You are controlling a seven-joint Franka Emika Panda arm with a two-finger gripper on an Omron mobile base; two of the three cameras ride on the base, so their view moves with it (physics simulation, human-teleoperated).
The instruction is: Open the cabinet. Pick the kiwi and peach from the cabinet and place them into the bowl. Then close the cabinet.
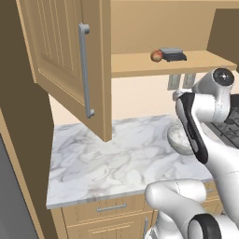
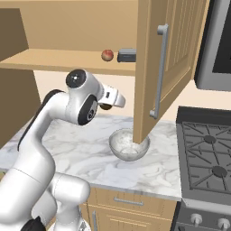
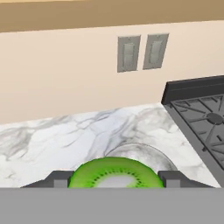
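Kiwi [image 3: 116, 173] is sitting pinched between the two tips of the claw [image 3: 116, 180], cut face toward the hand camera, and the bowl [image 3: 140, 154] is lying just beyond and below it on the desk [image 3: 52, 140]. Judging by this, the claw is carrying the fruit for a drop into the bowl. Peach [image 1: 157, 56] is resting on the cabinet shelf [image 1: 140, 63], just beside a dark grey block [image 1: 172, 54]. Cabinet door [image 2: 155, 63] is hanging open with its lower corner overlapping the bowl's far rim in the right base view, crowding that side. Stove [image 2: 210, 153] is bounding the desk on the right; the left side is offering open marble.
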